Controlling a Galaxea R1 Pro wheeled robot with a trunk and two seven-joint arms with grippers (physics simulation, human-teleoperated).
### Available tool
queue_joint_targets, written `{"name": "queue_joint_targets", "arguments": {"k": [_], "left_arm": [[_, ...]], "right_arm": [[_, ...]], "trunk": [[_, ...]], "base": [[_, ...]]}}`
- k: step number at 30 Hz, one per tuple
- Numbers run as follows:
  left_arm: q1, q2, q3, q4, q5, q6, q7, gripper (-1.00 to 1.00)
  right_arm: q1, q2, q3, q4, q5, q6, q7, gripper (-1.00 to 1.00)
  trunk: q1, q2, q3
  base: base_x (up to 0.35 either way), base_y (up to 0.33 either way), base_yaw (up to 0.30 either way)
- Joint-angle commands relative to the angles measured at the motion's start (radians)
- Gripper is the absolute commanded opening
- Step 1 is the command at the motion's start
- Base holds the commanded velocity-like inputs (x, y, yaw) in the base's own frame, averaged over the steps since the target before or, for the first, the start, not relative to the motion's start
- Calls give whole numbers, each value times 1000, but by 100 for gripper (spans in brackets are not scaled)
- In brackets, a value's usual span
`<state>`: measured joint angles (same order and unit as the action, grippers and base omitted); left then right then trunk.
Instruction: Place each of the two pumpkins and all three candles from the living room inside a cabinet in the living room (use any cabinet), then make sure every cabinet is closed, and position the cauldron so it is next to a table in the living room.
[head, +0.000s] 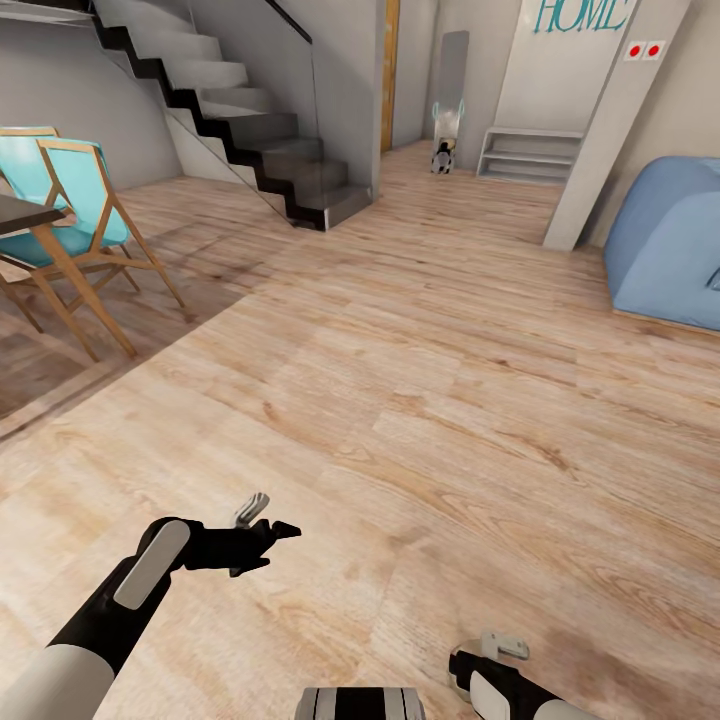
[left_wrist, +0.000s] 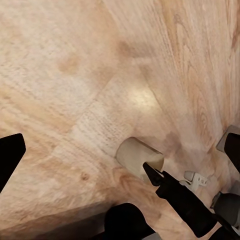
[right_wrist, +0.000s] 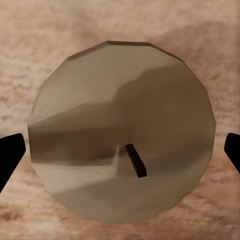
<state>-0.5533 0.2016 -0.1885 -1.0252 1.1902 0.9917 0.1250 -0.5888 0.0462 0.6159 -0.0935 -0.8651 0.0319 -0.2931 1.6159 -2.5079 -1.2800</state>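
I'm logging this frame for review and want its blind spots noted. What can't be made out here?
- Right gripper, head view: cut off by the bottom edge, so its grasp cannot be judged there.
- Beige-grey stubby candle with a dark wick, right wrist view: only the end with the wick shows; contact with the black fingertips is unclear.
- Small grey figure down the hallway, head view: too small to identify.
- Dark tabletop, head view: cut off at the left edge.

Head camera high, facing down-forward over floor (head: 420, 400); wrist cameras close, facing same floor.
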Motion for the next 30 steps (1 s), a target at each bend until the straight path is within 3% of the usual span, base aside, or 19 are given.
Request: {"name": "queue_joint_targets", "arguments": {"k": [1, 30], "left_arm": [[0, 1, -3, -1, 11, 1, 10, 100], [0, -1, -3, -1, 11, 1, 10, 100]], "right_arm": [[0, 0, 8, -2, -6, 3, -6, 100], [0, 0, 8, -2, -6, 3, -6, 100]], "trunk": [[0, 0, -1], [1, -1, -8]], "base": [[0, 0, 0], [0, 0, 0]]}}
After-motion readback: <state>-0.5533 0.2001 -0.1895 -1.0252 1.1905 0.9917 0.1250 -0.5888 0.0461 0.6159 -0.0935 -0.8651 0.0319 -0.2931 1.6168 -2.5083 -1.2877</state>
